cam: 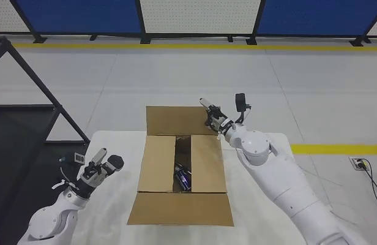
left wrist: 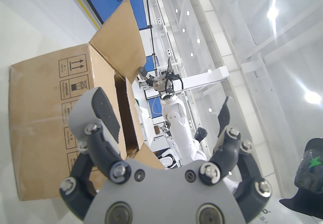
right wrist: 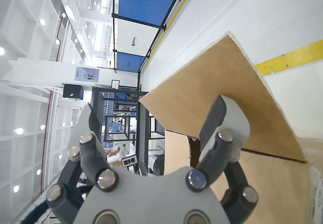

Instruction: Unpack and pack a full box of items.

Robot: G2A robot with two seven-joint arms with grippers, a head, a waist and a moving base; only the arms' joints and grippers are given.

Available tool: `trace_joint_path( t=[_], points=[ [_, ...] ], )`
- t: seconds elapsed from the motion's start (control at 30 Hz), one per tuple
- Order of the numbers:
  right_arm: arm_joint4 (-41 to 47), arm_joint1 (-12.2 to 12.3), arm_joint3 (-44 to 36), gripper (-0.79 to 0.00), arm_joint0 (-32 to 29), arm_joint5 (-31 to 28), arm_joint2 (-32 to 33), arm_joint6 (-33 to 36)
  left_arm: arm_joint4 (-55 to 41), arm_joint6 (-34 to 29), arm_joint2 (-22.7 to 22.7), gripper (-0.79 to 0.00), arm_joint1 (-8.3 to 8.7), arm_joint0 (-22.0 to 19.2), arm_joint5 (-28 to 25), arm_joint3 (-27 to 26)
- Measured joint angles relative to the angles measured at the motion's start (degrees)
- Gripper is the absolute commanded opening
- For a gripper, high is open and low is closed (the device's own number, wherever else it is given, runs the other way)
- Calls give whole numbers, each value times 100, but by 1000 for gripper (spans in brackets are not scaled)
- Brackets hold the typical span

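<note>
Table: bears the cardboard box, which sits between the two grippers. Far flap stands raised just ahead of the right gripper. The side flaps lie folded in, leaving a central gap.

Right gripper: fingers apart, nothing held, one finger close to the far flap; contact cannot be confirmed.

Left gripper: fingers apart, empty, box beside it, not touching.

Dark item: down in the gap, nearer than the right gripper.

Judgement: flaps need opening first. Catch the nearer side flap at its free edge and swing it outward about its crease, left gripper steadying the wall.
</note>
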Motion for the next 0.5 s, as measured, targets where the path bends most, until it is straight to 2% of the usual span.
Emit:
trace_joint_path(
  t=[0.13, 0.23, 0.5],
  points=[
    [-10, -7, -24, 0, -28, 38, 6, -53, 75, 33, 50, 0, -16, -35, 58, -28],
    [72, -71, -119, 0, -64, 279, 20, -228, 138, 38, 69, 0, -22, -50, 79, -52],
    [503, -451, 471, 0, 285, 951, -74, -803, 139, 88, 11, 0, -34, 56, 77, -107]
  ],
)
